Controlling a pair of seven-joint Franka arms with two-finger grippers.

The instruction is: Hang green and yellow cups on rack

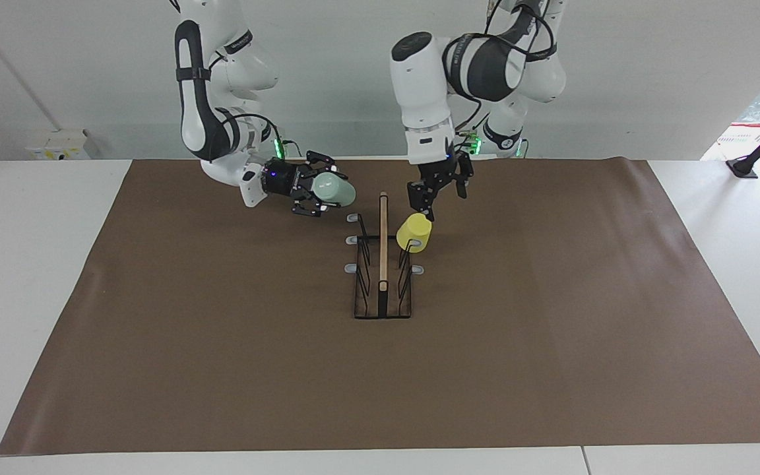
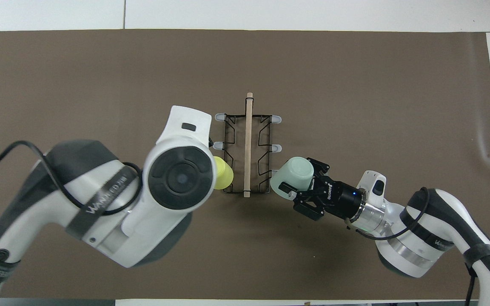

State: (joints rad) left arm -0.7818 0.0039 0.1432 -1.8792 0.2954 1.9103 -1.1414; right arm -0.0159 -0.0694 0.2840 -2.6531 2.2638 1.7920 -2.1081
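Cup (image 1: 335,189): pale mint green. Second cup (image 1: 414,232): bright yellow. Rack (image 1: 382,264): black wire, light wood bar, grey prong tips. Mat (image 1: 221,343): plain brown, no pattern. Tabletop (image 1: 24,277): white. Arms white with black bands; fingers (image 1: 305,210) black.
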